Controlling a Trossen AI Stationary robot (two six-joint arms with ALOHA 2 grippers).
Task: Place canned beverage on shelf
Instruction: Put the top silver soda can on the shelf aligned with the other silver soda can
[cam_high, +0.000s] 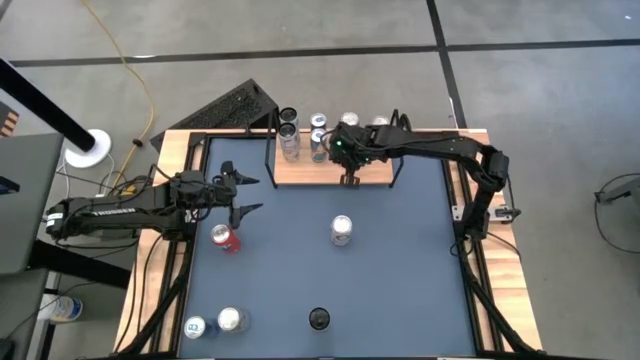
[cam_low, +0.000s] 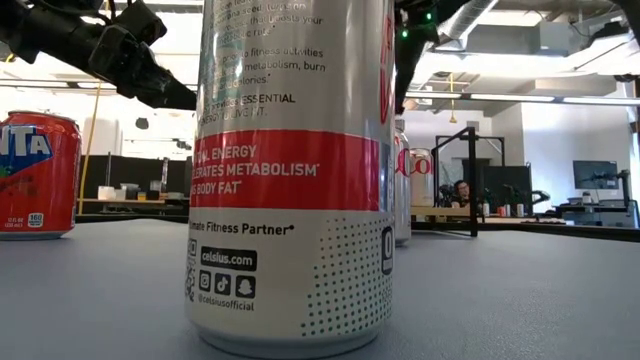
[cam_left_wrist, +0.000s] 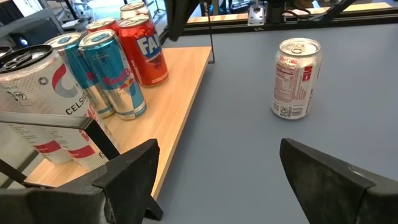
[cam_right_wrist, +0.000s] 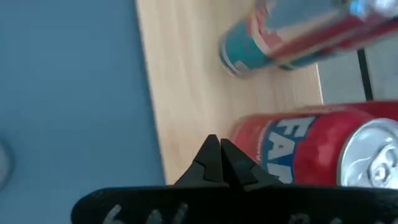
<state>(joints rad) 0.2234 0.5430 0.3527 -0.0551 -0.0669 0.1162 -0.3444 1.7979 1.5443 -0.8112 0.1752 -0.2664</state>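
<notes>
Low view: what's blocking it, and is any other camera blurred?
Low view: a white Celsius can stands right at the lens, filling the middle and cropped at the top. Right wrist view: cans on the shelf are smeared, especially the teal can. High and left wrist views look sharp.

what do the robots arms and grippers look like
Both arms are dark, nearly black, built from jointed segments. The left arm carries pale lettering along its side; the right arm shows a small green light near its wrist. The left gripper has broad black fingers, the right gripper pointed black tips.

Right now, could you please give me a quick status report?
Left gripper open, empty, near red can. Right gripper shut over shelf. Celsius can blocking low view.
</notes>
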